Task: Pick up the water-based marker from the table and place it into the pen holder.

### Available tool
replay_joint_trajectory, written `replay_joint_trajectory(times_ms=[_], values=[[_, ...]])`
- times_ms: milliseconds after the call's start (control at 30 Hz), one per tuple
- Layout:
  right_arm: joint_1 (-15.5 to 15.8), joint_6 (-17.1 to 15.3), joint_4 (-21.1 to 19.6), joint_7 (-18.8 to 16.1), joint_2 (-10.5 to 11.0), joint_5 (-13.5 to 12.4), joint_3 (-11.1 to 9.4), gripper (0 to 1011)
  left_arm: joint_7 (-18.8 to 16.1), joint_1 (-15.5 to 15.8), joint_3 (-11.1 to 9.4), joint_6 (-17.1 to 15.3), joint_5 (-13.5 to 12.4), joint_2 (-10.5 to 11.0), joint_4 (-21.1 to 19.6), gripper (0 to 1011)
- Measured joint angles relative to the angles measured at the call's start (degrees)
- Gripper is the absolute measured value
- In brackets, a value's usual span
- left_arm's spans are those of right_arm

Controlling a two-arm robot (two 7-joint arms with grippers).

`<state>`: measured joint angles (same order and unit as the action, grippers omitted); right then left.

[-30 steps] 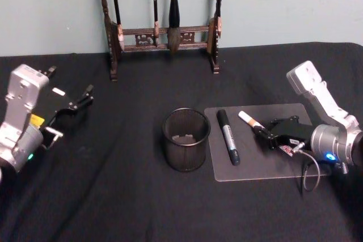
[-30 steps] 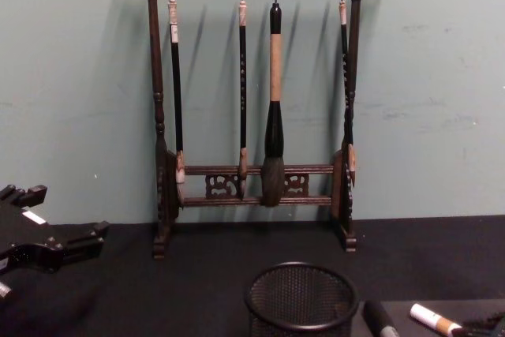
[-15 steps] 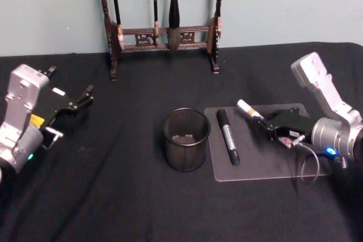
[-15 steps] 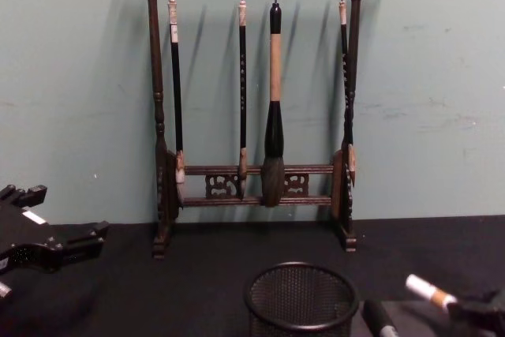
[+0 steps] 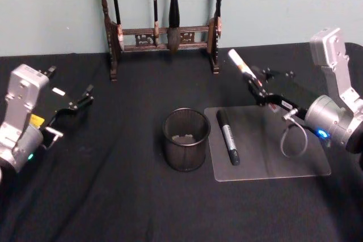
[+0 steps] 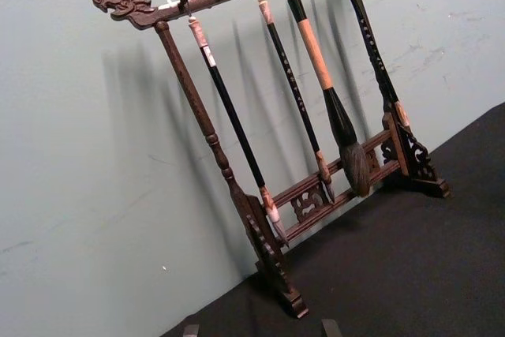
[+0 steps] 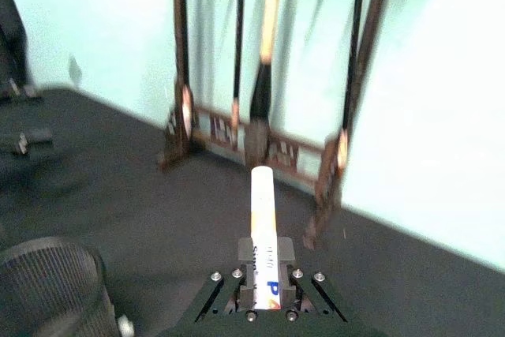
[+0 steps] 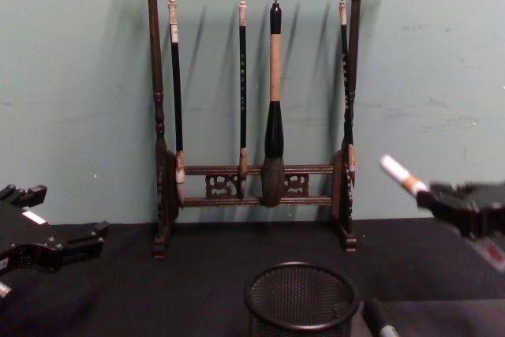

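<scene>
My right gripper (image 5: 258,87) is shut on the water-based marker (image 5: 239,64), a white marker with an orange band. It holds the marker in the air above the far edge of the clear mat (image 5: 283,157), tip pointing up and left. In the right wrist view the marker (image 7: 263,226) sticks out forward between the fingers (image 7: 293,267). The pen holder (image 5: 186,139), a black mesh cup, stands left of the mat, below and left of the marker. In the chest view the marker (image 8: 399,175) hangs above and right of the pen holder (image 8: 300,297). My left gripper (image 5: 80,102) is parked open at far left.
A black marker (image 5: 228,136) lies on the clear mat beside the pen holder. The dark wooden brush rack (image 5: 164,32) with several hanging brushes stands at the back against the wall. A black cloth covers the table.
My right gripper has lifted the white marker off the mat, up and toward the back of the table. The left arm has not moved.
</scene>
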<state>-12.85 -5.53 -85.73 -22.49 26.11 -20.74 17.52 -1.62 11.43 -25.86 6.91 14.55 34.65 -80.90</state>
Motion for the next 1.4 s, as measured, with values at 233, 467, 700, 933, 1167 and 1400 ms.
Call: replay_joint_trajectory(times_ms=[233, 467, 700, 933, 1167, 1400], values=[[0.0, 6.8, 0.4, -0.8, -2.8, -0.8, -0.2, 174, 0.0, 0.0, 0.0, 0.0, 0.0, 0.0, 0.0, 1001], [-0.9, 10.6, 1.6, -3.5, -5.6, -1.8, 1.9, 174, 0.0, 0.0, 0.0, 0.0, 0.0, 0.0, 0.0, 1001], [-1.7, 12.3, 2.6, -5.9, -7.5, -2.9, 4.3, 174, 0.0, 0.0, 0.0, 0.0, 0.0, 0.0, 0.0, 1001], [-2.5, 12.6, 4.1, -7.1, -8.7, -3.8, 6.3, 174, 0.0, 0.0, 0.0, 0.0, 0.0, 0.0, 0.0, 1001], [-2.9, 12.6, 5.9, -7.6, -9.3, -4.2, 7.8, 174, 0.0, 0.0, 0.0, 0.0, 0.0, 0.0, 0.0, 1001], [-3.2, 12.0, 7.1, -8.0, -9.7, -4.8, 8.9, 174, 0.0, 0.0, 0.0, 0.0, 0.0, 0.0, 0.0, 1001]])
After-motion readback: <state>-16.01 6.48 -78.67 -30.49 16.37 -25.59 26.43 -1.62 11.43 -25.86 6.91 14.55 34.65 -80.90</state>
